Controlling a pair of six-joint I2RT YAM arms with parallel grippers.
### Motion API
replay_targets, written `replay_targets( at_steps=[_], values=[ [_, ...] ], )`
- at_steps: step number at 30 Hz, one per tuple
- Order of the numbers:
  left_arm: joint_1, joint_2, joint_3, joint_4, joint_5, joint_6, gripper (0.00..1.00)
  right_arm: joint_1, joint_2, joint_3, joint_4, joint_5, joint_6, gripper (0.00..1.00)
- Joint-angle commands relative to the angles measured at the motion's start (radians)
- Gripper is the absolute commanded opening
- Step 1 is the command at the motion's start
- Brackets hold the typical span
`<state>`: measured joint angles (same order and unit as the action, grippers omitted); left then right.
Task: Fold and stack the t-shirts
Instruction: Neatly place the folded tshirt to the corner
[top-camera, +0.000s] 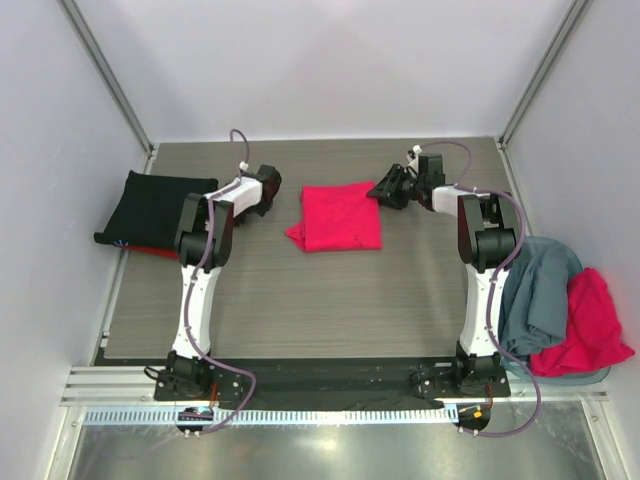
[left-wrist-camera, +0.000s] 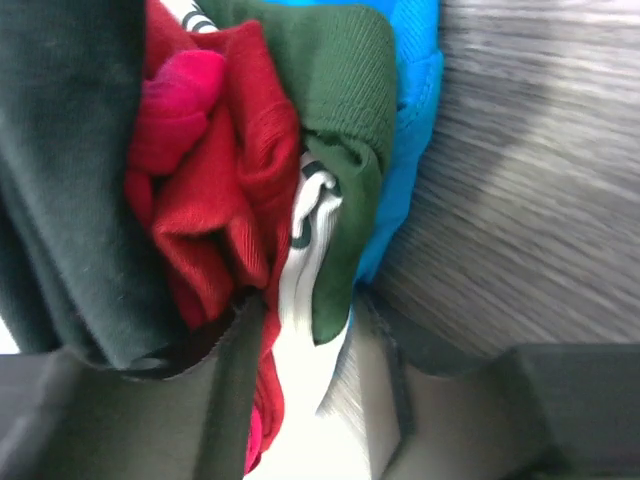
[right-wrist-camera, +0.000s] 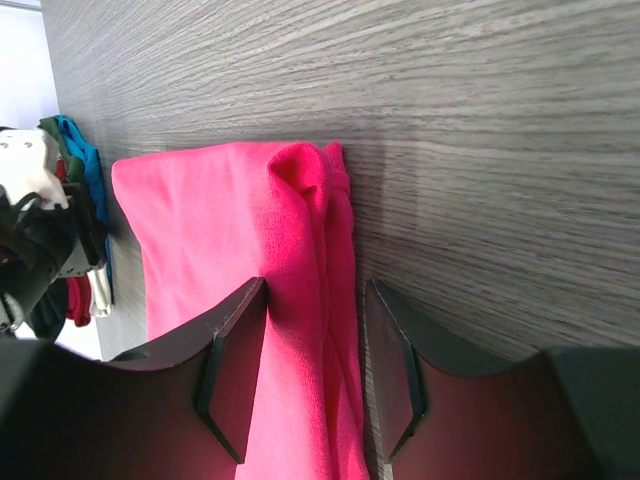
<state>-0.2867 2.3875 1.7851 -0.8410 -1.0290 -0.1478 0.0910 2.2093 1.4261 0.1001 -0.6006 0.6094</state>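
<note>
Straddling pink-red t-shirt (right-wrist-camera: 200, 250) edge w/ right hand (right-wrist-camera: 316, 292), fingers (right-wrist-camera: 235, 370) apart.

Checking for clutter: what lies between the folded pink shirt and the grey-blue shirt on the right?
In the top view only the right arm stands between the pink shirt and the grey-blue shirt; the table there is otherwise bare.

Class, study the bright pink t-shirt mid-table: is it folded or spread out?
Folded. The pink t-shirt lies as a compact, roughly square bundle; the right wrist view shows layers doubled over along its edge.
</note>
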Motion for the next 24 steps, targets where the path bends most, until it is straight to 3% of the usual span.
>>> replay_targets(
  at_steps=[1, 2, 3, 5, 14, 20, 23, 24],
  values=[
    [0.017, 0.03, 0.014, -0.015, 0.012, -0.01, 0.34, -0.005, -0.046, -0.006, 0.036, -0.021, 0.012, 0.5],
    [0.018, 0.029, 0.017, -0.013, 0.015, -0.01, 0.26, -0.005, -0.046, -0.006, 0.036, -0.021, 0.012, 0.49],
    [0.017, 0.026, 0.019, -0.02, 0.032, -0.012, 0.13, -0.004, -0.045, -0.006, 0.036, -0.022, 0.012, 0.49],
    [0.011, 0.016, 0.017, -0.015, 0.04, -0.015, 0.01, -0.005, -0.043, -0.006, 0.038, -0.022, 0.012, 0.49],
    [-0.081, -0.019, 0.062, -0.044, 0.078, -0.071, 0.0, -0.01, -0.045, -0.007, 0.038, -0.028, 0.013, 0.47],
    [-0.153, 0.062, 0.321, -0.179, 0.122, -0.177, 0.0, -0.008, -0.04, -0.01, 0.038, -0.036, 0.013, 0.46],
    [-0.173, 0.087, 0.431, -0.223, 0.167, -0.231, 0.19, -0.01, -0.034, -0.01, 0.039, -0.037, 0.013, 0.47],
    [-0.18, 0.09, 0.448, -0.24, 0.187, -0.242, 0.41, -0.01, -0.031, -0.01, 0.038, -0.038, 0.013, 0.48]
  ],
)
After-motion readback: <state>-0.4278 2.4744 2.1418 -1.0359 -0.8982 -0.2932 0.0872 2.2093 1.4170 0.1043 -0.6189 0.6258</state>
